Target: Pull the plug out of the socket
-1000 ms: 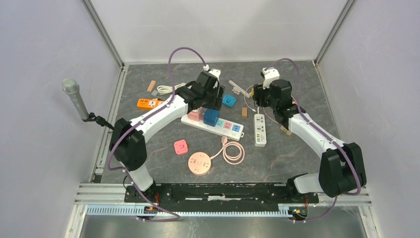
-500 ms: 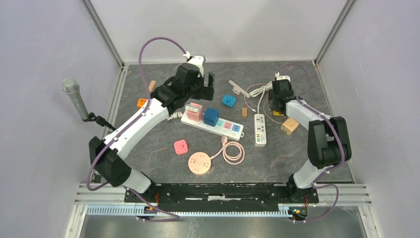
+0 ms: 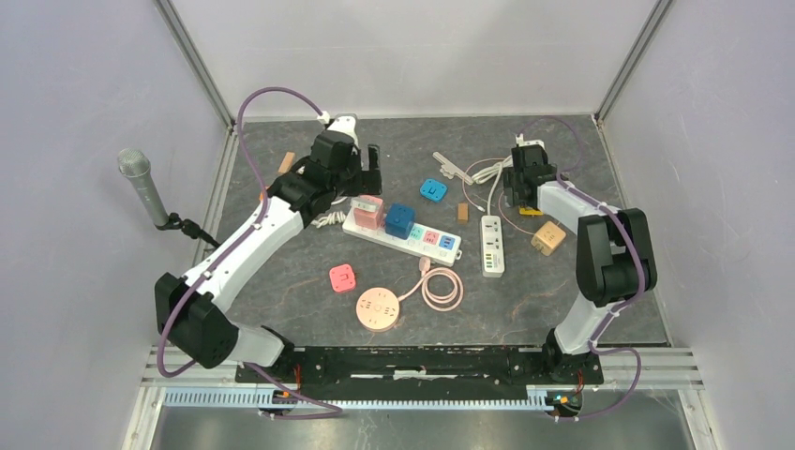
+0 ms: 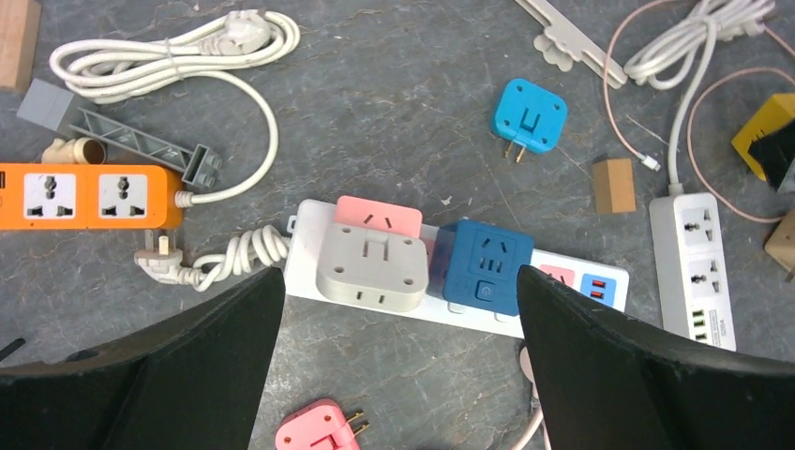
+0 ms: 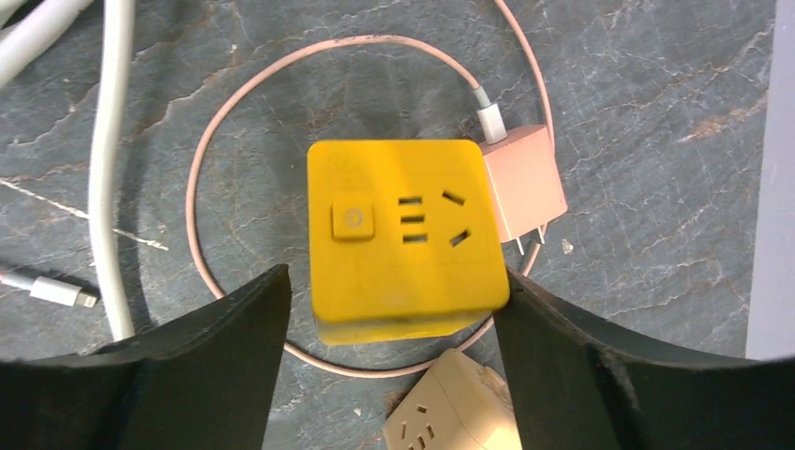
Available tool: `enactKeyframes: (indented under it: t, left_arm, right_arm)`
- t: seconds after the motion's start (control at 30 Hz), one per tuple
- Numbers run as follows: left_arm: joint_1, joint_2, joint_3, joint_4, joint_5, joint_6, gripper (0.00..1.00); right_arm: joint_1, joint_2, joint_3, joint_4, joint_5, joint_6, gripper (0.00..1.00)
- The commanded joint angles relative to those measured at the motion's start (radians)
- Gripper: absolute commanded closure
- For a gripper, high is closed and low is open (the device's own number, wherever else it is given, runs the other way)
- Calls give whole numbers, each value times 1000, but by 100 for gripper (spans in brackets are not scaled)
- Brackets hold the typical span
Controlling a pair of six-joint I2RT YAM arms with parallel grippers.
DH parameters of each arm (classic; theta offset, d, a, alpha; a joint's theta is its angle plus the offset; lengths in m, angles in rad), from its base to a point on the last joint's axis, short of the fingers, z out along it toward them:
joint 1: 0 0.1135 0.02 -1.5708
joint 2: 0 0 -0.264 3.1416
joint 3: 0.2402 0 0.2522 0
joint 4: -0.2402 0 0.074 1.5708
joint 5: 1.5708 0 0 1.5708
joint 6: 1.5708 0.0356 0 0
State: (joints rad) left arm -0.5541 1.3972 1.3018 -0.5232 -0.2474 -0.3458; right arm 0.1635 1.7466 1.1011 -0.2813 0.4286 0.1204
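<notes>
At L gripper [image 4: 400,277]: spread fully wide, nothing held, poised above white strip [image 4: 302,248], no contact. Plugged into that strip, side by side with a small gap between: grey adapter [image 4: 372,267] stacked over a pink block [image 4: 380,216], and blue cube [image 4: 487,267] to its right. Both seated and upright. Strip lying diagonally mid-table [image 4: 422,56]. Loose nearby: small blue plug [image 4: 531,114] beyond the strip, orange strip [image 4: 89,195] at left, pink plug [image 4: 317,427] on near side. At R gripper [image 5: 398,281]: parted, straddling a yellow cube [image 5: 403,239] resting on table; slim gap visible on one side, so no clamp. Touching cube's side: pink charger [image 5: 523,192] w/ thin pink cable [image 5: 244,94] looping round. Beige cube [image 5: 455,412] just beside.
</notes>
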Motion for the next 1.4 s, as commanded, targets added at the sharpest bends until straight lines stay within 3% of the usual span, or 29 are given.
enactKeyframes:
  t: [0.0,0.33,0.67,1.07,1.37]
  left_arm:
    - [56,-31,-3,40,36,-97,0]
    - [115,-41,-17,53,59,-94,0]
    - [151,-28,-22,35,27,-121,0]
    - [202,11,-66,2,15,-179,4]
    - [216,80,-71,-8,98,-188,14]
  right_arm:
    - [3,-62,40,32,-63,-12,15]
    - [5,-175,23,79,-256,-28,12]
    - [27,-288,-112,363,-646,-23,13]
    - [306,-153,-52,409,-881,-180,13]
    - [376,-53,37,366,-959,-272,13]
